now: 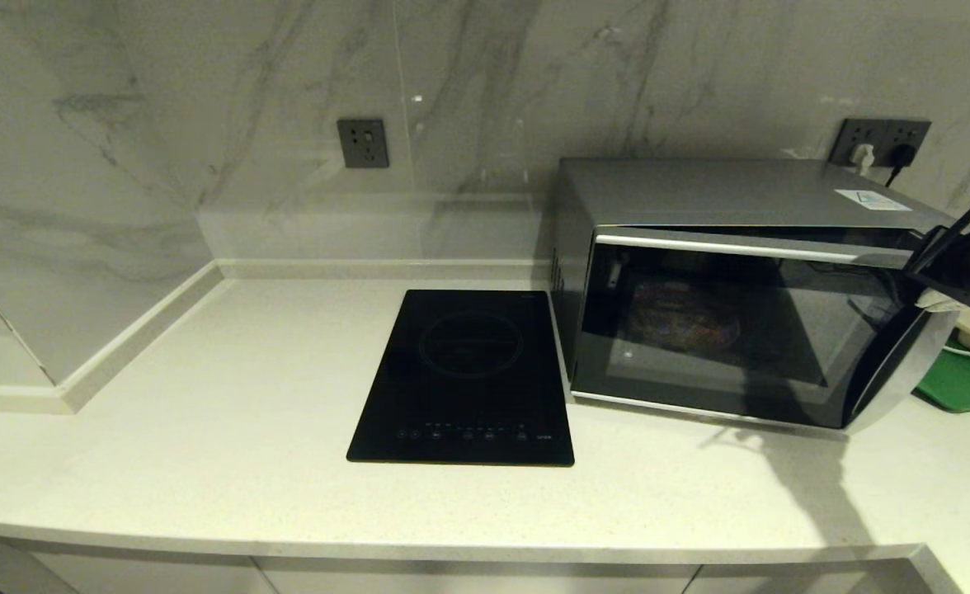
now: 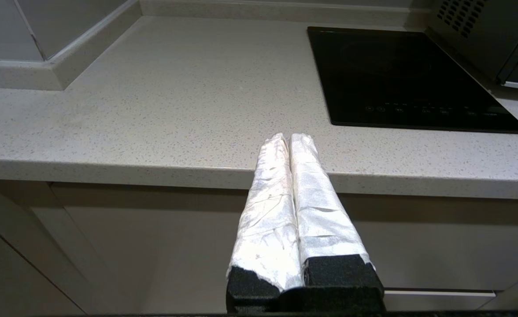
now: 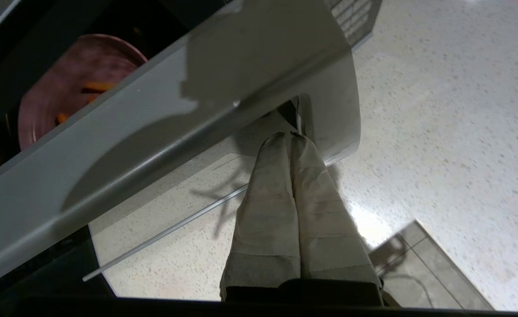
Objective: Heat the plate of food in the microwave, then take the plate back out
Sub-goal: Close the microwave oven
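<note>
The silver microwave (image 1: 749, 194) stands at the right of the counter, its dark glass door (image 1: 724, 330) ajar and swung outward at its right end under the silver handle strip (image 1: 741, 247). The pale lilac plate of food (image 1: 683, 318) sits inside, dim through the glass. In the right wrist view the plate of food (image 3: 65, 88) shows through the gap, with orange sticks on it. My right gripper (image 1: 937, 300) (image 3: 290, 135) is shut and empty, its taped tips against the door's right end. My left gripper (image 2: 290, 137) is shut and empty, parked above the counter's front edge.
A flat black induction hob (image 1: 468, 371) lies left of the microwave. A green tray (image 1: 963, 384) lies at the far right behind the door's corner. Wall sockets (image 1: 881, 140) with plugs sit behind the microwave. The counter (image 1: 204, 429) is bounded by a wall ledge on the left.
</note>
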Motion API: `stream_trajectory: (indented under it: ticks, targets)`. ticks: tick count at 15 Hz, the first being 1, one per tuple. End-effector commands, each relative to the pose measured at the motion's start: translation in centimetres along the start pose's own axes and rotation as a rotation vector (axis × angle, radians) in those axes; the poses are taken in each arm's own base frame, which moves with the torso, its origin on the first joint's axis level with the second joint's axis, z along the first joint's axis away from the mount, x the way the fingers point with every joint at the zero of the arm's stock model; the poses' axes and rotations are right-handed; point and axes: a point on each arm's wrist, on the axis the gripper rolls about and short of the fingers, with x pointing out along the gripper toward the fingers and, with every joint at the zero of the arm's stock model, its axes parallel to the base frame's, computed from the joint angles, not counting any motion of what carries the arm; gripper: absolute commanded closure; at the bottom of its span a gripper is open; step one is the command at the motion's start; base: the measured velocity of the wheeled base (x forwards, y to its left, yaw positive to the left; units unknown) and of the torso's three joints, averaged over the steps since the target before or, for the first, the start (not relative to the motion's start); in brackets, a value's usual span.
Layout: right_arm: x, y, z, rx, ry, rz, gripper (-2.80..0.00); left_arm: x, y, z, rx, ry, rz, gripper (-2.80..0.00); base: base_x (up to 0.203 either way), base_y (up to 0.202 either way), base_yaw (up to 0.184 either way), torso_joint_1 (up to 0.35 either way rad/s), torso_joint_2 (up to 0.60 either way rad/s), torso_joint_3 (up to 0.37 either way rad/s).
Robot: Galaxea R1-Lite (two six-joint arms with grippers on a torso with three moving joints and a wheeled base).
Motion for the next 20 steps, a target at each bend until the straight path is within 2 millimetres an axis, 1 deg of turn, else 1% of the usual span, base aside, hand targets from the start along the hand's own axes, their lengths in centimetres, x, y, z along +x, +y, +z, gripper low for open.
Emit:
stream_trajectory:
  ticks: [1,3,5,7,11,16,18,20]
  targets:
    - [2.2,0.3,0.4,0.005,0.020,-0.010,0.00,0.0,0.0,0.0,-0.001,-0.001,0.000,0.00,0.000,0.000,0.000,0.000,0.00,0.000]
    - [2.6,0.9,1.1,0.010,0.009,0.018,0.00,0.0,0.0,0.0,-0.001,-0.001,0.000,0.00,0.000,0.000,0.000,0.000,0.00,0.000]
    - [2.4,1.4,1.8,0.018,0.001,0.066,0.00,0.0,0.0,0.0,-0.001,-0.001,0.000,0.00,0.000,0.000,0.000,0.000,0.00,0.000]
    - [2.6,1.9,2.3,0.021,-0.010,0.081,0.00,0.0,0.0,0.0,-0.001,-0.001,0.000,0.00,0.000,0.000,0.000,0.000,0.00,0.000]
    - [3.4,2.3,2.4,0.020,-0.009,0.082,0.00,0.0,0.0,0.0,-0.001,-0.001,0.000,0.00,0.000,0.000,0.000,0.000,0.00,0.000]
    - [4.1,3.3,3.5,0.031,-0.044,0.107,0.00,0.0,0.0,0.0,-0.001,-0.001,0.000,0.00,0.000,0.000,0.000,0.000,0.00,0.000]
    - [4.5,3.5,3.5,0.028,-0.040,0.106,0.00,0.0,0.0,0.0,-0.001,-0.001,0.000,0.00,0.000,0.000,0.000,0.000,0.00,0.000]
    - [4.5,3.4,3.5,0.029,-0.038,0.106,0.00,0.0,0.0,0.0,-0.001,-0.001,0.000,0.00,0.000,0.000,0.000,0.000,0.00,0.000]
